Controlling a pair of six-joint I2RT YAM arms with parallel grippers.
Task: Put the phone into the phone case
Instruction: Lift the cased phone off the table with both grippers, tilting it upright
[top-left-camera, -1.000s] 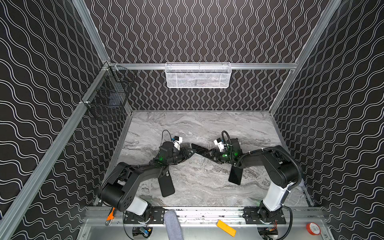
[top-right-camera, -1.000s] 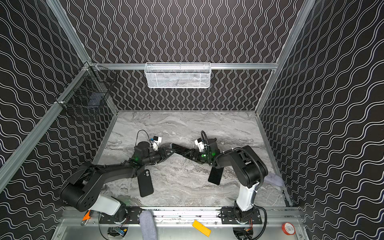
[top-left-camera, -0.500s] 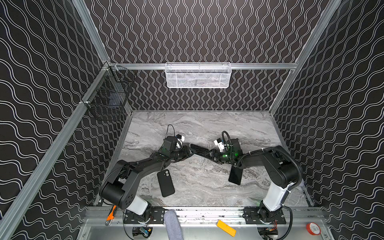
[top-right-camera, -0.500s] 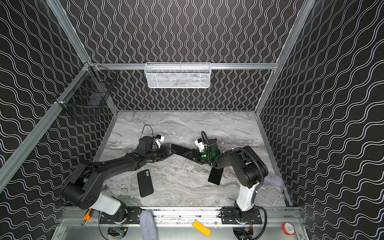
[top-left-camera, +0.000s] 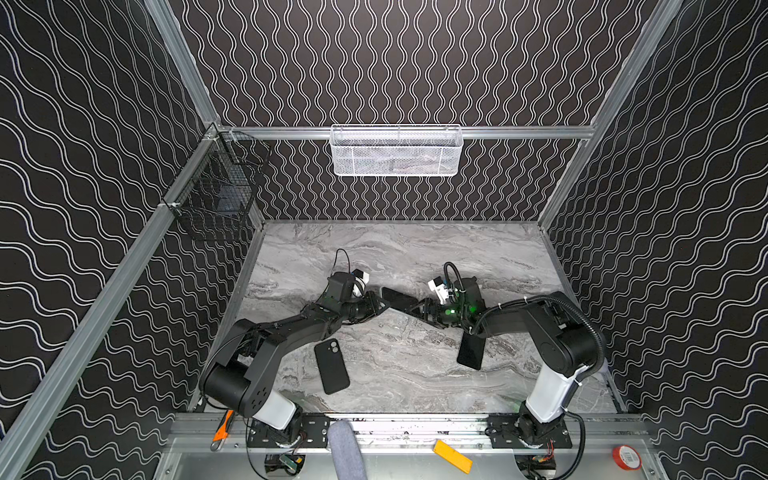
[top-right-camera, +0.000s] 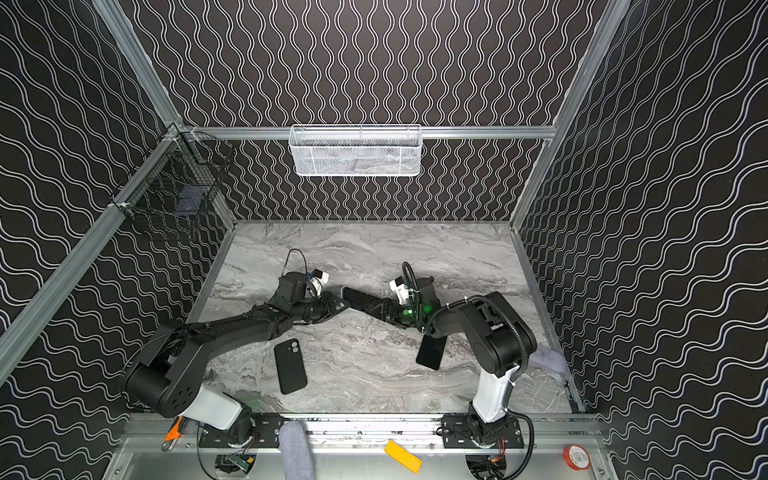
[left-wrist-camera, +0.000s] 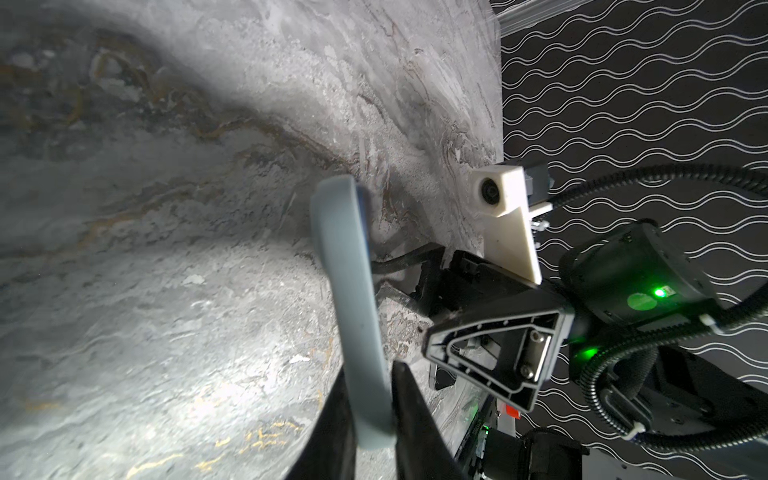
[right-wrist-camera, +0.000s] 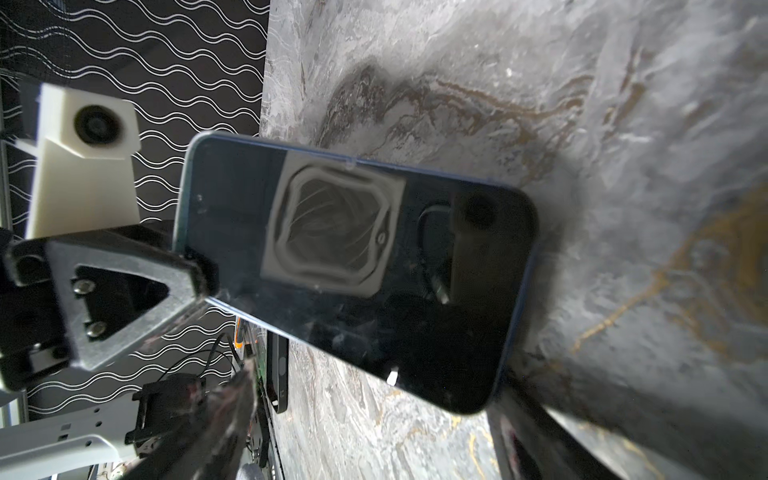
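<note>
Left wrist view has the left gripper pinched tight across the thin edge of the phone, one jaw on each face, at the end farthest from the other arm. Gripping the thickness rather than the width leaves the long sides bare. I judge that to be the reason for the hold, since those sides have to slip inside a case rim.

In the right wrist view the screen faces up and the phone is tilted, its near end low over the table with shadow under it. The right gripper stands wide and clamps nothing. One jaw sits just beside the phone's near corner, touching or not I cannot tell. It seems placed to steady or prop that end while the other arm carries the load.

In both top views the phone bridges the two grippers at mid-table. The phone case lies flat at about 7 o'clock from the phone, well apart from it and just beside the left arm. Its lens cut-out shows, so its back is probably up and its opening down. If so, it needs turning before the phone can go in.

A dark slab lies at 4 o'clock, partly under the right arm. What it is I cannot tell.
</note>
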